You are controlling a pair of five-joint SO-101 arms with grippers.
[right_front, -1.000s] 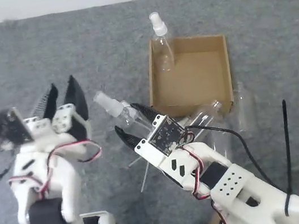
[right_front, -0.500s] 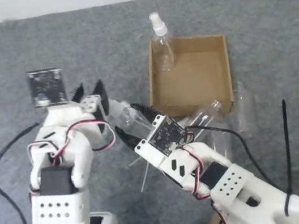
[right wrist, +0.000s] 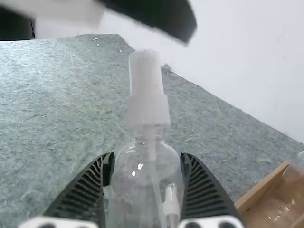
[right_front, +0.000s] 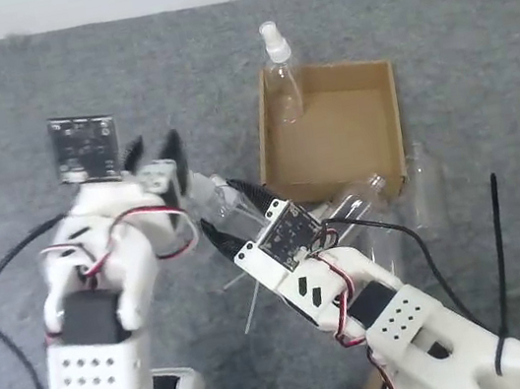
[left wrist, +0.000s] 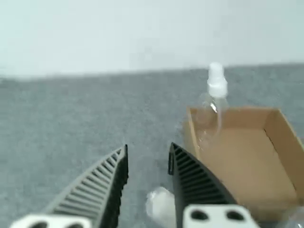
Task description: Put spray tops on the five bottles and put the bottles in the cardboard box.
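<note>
Step in hand, as we judge it: seating the top (right wrist: 147, 102) on one bottle (right wrist: 145, 190).

Right claw (right wrist: 145, 164) is clenched on the bottle, one finger on each side of its shoulder. The bottle sits off the box's (right_front: 339, 186) left wall, near the corner closest to the arms. Left claw (right_front: 152, 145) is released, with its fingers apart. It hangs over the top, farther from the box than the bottle.

To do it well, we would:
- centre the left claw on the bottle's axis;
- close on the top's collar, not the nozzle;
- turn about that axis only;
- keep the right claw's grip firm but light, since clear thin plastic likely slips and dents.

The bottle's long axis runs in line with the right claw. The top leads, pointing away from the box, and the base faces the wrist. We cannot tell how steeply it tilts off the desk (right_front: 41, 81).
</note>
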